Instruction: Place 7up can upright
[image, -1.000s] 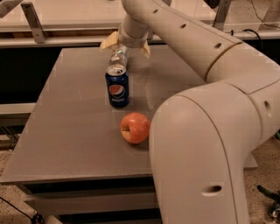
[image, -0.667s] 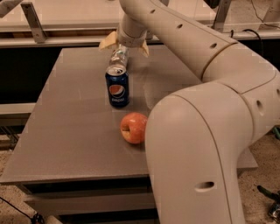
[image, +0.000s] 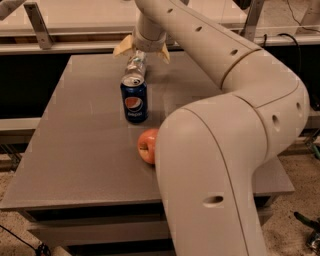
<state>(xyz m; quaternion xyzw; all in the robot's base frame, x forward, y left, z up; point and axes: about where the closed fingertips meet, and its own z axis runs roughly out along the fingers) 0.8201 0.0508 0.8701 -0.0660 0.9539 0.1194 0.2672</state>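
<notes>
At the left of the frame the grey desk (image: 65, 150) runs bare up to the dark blue Pepsi can (image: 134, 102), which stands upright left of centre. Just behind it, toward the upper middle of the frame, stands the 7up can (image: 136, 67), silvery with a faint green cast. We cannot tell whether the two cans touch, and the blue one hides the 7up can's base. The pincer (image: 141, 54) hangs right over the 7up can, its tan fingers (image: 121, 47) spread wide to either side of the can's top and, as far as we can see, apart from its walls. We judge the can to be standing on the desk, not held. To leave it so, we would keep the fingers fully parted. We would then lift straight up, so neither finger brushes the can and tips it into the Pepsi can in front. Lower, near the centre, a red apple (image: 148, 146) lies on the desk, partly hidden by the big cream arm (image: 235, 150) filling the right side. The only marking we can make out is the Pepsi can's round red-white-blue emblem; the lettering under it and anything on the 7up can are too small to read.
</notes>
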